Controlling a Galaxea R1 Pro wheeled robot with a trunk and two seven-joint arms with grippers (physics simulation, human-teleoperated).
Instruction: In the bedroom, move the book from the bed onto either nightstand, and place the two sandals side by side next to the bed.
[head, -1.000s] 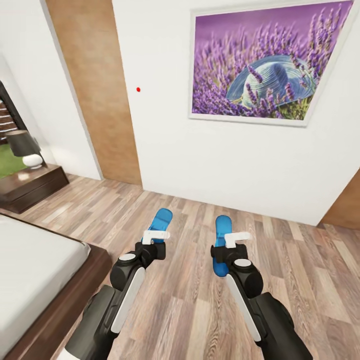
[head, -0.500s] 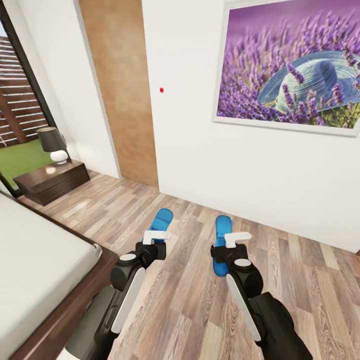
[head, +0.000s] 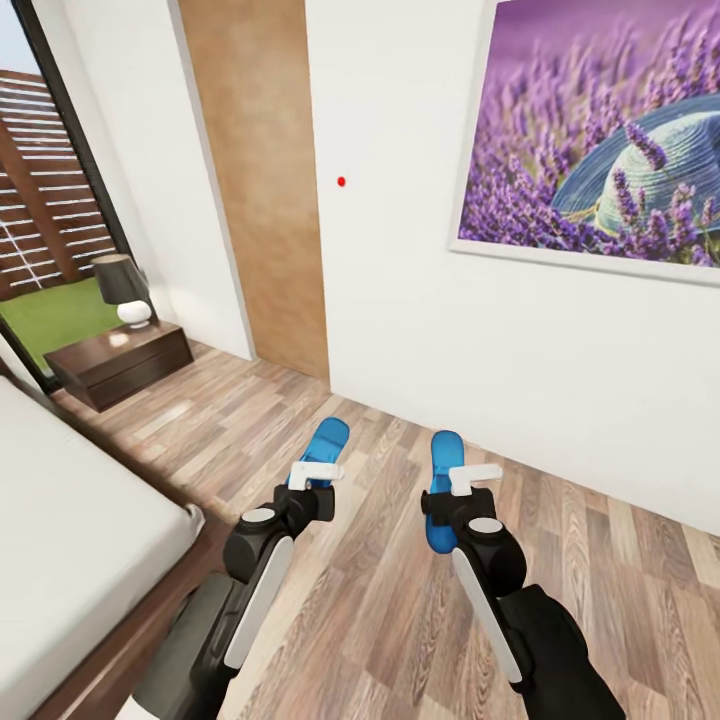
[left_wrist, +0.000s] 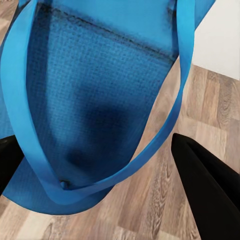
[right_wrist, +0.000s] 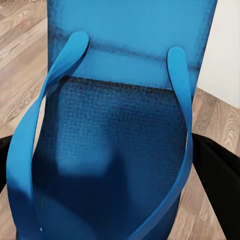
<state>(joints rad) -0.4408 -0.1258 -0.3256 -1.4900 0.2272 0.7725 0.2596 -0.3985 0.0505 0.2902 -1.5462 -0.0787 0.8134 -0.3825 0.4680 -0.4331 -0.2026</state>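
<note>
So each gripper's got one of the bright blue flat sandals; the left sandal (head: 326, 441) sits just left of centre in the lower middle of the head frame, pinched in the white-and-black left gripper (head: 316, 473), and the right sandal (head: 441, 490) is just right of centre, clamped in the white-and-black right gripper (head: 470, 479); both are held up off the light brown wood-plank floor (head: 380, 600), well apart from each other, toes pointing away from the wall.

Left wrist view: the blue textured sole (left_wrist: 95, 115) with its thin blue strap looping round takes most of the frame, black fingers (left_wrist: 210, 195) at the lower corners on either side of it; right wrist view is much the same, sole (right_wrist: 120, 150) and two strap arms, a dark finger (right_wrist: 220, 185) at the right edge.

Going outward; the large low bed with the dark brown frame and pale grey-white mattress (head: 70, 530) fills the lower left of the head frame; the low glossy dark-brown nightstand (head: 125, 362) is at mid left with a black-shaded lamp on a white base (head: 125, 290) on top; a brown wooden door (head: 262, 180) stands upper centre-left, a white wall (head: 420, 330) beside it, and the framed purple lavender picture (head: 600, 140) is upper right; a window with green grass outside (head: 50, 260) sits at the far left edge.
</note>
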